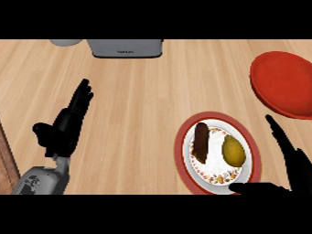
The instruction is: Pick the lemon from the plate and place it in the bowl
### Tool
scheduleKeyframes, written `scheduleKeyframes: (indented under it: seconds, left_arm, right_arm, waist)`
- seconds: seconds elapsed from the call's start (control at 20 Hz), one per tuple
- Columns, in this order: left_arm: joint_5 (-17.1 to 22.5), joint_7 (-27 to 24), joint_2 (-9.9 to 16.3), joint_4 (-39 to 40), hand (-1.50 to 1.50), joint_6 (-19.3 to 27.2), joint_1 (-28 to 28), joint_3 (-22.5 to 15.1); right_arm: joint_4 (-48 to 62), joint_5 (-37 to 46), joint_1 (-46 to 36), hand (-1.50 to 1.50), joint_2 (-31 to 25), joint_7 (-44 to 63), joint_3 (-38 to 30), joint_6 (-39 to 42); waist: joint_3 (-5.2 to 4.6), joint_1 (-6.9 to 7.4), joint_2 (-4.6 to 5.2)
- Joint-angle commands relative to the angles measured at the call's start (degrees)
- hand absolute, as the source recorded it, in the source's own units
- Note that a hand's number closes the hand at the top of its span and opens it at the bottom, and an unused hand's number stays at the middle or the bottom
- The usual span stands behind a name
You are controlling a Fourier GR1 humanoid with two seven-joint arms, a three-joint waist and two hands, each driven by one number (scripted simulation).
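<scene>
Yellow, the lemon [234,151] lies on the plate [185,161] beside a dark item [201,142], likely light, firm and rollable, best clasped across its middle by the released right hand [294,165].

**Lemon still on its plate, bowl waiting beyond**

A yellow-green lemon [234,151] lies on the right half of a red-rimmed, floral-patterned plate [214,175], just left of the right hand's [300,176] straight fingers and above its thumb, untouched. The red bowl [288,84] sits upright past the fingertips, apart from the plate.
</scene>
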Motion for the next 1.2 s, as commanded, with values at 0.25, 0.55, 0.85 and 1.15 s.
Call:
scheduleKeyframes:
  seconds: [0.25, 0.55, 0.85, 1.15]
  left_arm:
    - [-2.73, -3.95, -3.41, 6.16, 0.00, -2.95, -1.13, 3.14]
    - [-3.28, 2.76, -2.63, 0.06, 0.00, -4.47, -1.71, 3.90]
    - [-4.44, 1.15, -4.61, -0.08, 0.00, -5.20, -0.09, 5.60]
    - [-5.52, 0.12, -4.73, 0.04, 0.00, -7.02, 0.86, 6.76]
  right_arm:
    - [3.31, -0.86, 1.31, -1.50, 6.13, -8.86, -2.48, 1.47]
    - [1.01, -1.25, 2.97, -1.50, 10.09, -9.39, -1.38, 1.53]
    - [6.96, -4.26, 7.63, -1.50, 12.07, -19.47, -4.16, 3.02]
    - [16.04, -7.70, 1.76, -1.50, 14.02, -23.02, -7.87, 5.03]
  waist:
    - [0.00, -0.15, 0.00]
    - [0.00, -0.02, -0.03]
    - [0.01, -0.05, -0.04]
    - [0.01, 0.05, 0.01]
